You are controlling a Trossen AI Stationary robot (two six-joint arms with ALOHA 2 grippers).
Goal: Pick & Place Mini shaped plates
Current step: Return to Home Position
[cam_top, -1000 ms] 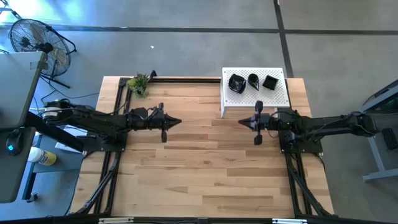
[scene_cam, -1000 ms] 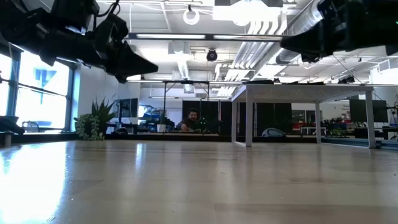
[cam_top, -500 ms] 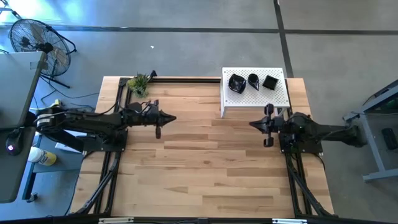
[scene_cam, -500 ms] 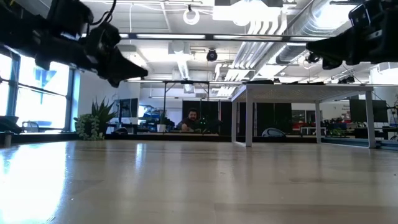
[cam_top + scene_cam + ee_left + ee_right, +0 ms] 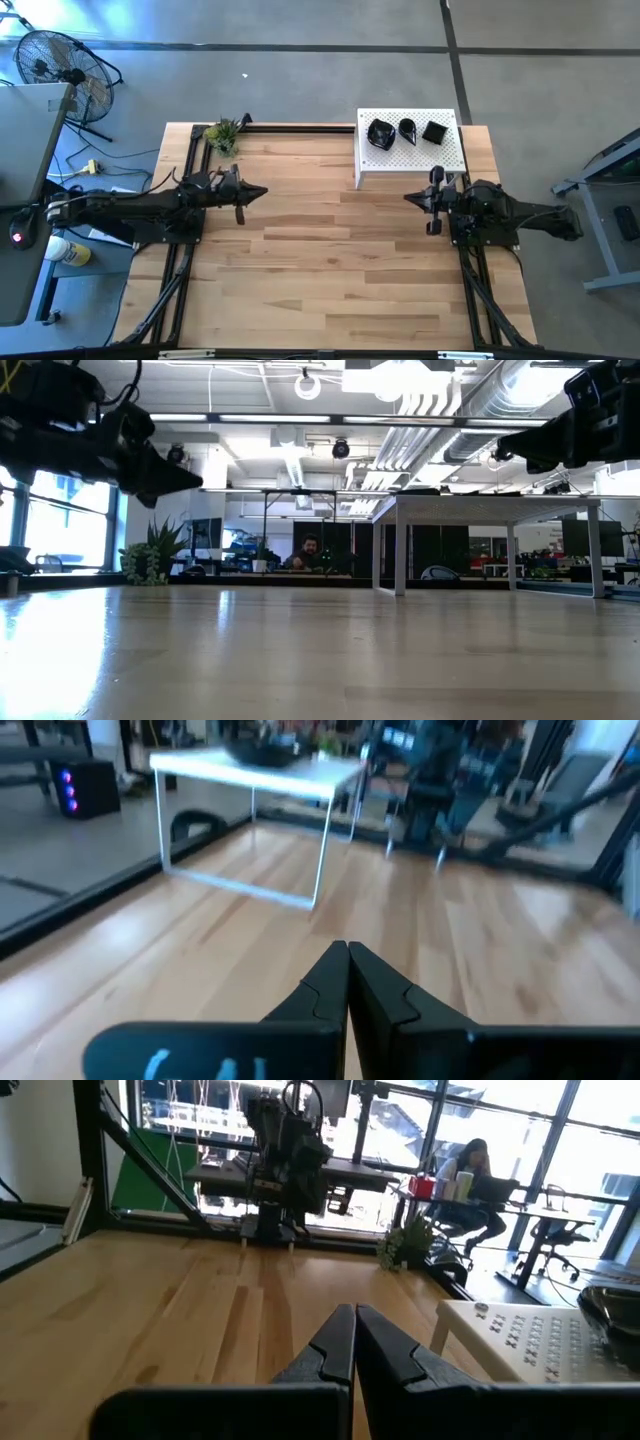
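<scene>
Wooden table [image 5: 320,260] boards fill the lower frame, and you see no plate on them. At mid-frame, the left gripper [image 5: 262,190] has drawn back toward the left edge and the right gripper [image 5: 408,197] toward the right edge. Both hold nothing, with their fingers pressed together. Treat this as retraction after the last placement. Farther up, right of centre, the white perforated platform [image 5: 440,155] carries the mini shaped plates [image 5: 381,134] in three black groups, side by side.
</scene>
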